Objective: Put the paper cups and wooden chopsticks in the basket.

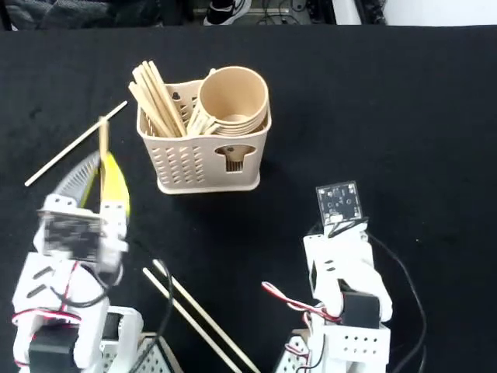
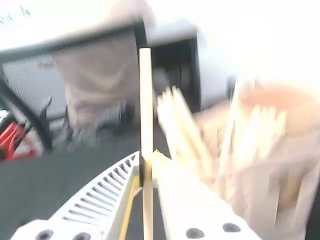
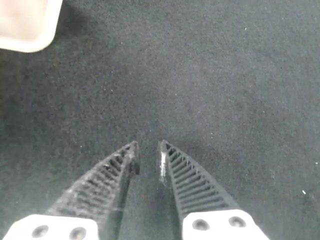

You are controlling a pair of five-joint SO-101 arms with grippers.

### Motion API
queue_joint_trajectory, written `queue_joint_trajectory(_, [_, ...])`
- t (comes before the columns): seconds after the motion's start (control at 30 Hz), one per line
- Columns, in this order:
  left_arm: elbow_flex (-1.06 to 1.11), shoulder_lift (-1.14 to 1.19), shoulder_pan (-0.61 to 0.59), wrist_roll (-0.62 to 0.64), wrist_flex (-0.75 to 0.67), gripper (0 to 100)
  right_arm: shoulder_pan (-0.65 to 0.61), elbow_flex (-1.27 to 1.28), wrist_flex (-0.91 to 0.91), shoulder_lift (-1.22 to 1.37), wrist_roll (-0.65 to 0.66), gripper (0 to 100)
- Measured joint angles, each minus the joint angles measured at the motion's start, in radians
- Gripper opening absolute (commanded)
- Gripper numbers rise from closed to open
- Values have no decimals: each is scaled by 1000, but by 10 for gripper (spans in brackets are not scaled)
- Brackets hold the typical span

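Observation:
A cream basket (image 1: 203, 162) stands at the back middle of the table, holding stacked paper cups (image 1: 233, 97) and a bundle of wooden chopsticks (image 1: 155, 97). My left gripper (image 1: 102, 159) (image 2: 146, 172) is shut on one chopstick (image 1: 102, 134) (image 2: 145, 100), held raised to the left of the basket. In the left wrist view the basket (image 2: 285, 195) and its chopsticks (image 2: 180, 125) lie just beyond. Another chopstick (image 1: 74, 146) lies slanted on the table behind the left gripper. Two more chopsticks (image 1: 194, 315) lie at the front between the arms. My right gripper (image 3: 148, 156) hangs over bare cloth, its fingers nearly together and holding nothing.
The table is covered in black cloth (image 1: 404, 116), bare to the right of the basket. The right arm's base (image 1: 345, 311) sits at the front right, with loose wires beside it. One corner of the basket (image 3: 25, 25) shows in the right wrist view.

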Motion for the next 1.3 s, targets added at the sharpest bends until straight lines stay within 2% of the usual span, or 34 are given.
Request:
queue_joint_trajectory(0.13, [-115, 127, 0, 193, -269, 28, 0, 0, 0, 0, 0, 82])
queue_joint_trajectory(0.23, [-245, 232, 15, 267, -321, 28, 0, 0, 0, 0, 0, 82])
queue_joint_trajectory(0.4, [-439, 402, 158, 285, -288, 28, 0, 0, 0, 0, 0, 82])
queue_joint_trajectory(0.57, [-463, 525, 250, 285, -285, 29, 0, 0, 0, 0, 0, 82])
queue_joint_trajectory(0.63, [-430, 571, 252, 285, -285, 32, 0, 0, 0, 0, 0, 82])
queue_joint_trajectory(0.8, [-296, 634, 212, 275, -282, 137, 0, 0, 0, 0, 0, 82])
queue_joint_trajectory(0.9, [-253, 634, 164, 272, -282, 145, 0, 0, 0, 0, 0, 82])
queue_joint_trajectory(1.03, [-239, 635, 163, 272, -261, 169, 0, 0, 0, 0, 0, 82])
queue_joint_trajectory(1.3, [-371, 637, 160, 275, -20, 191, 0, 0, 0, 0, 0, 82])
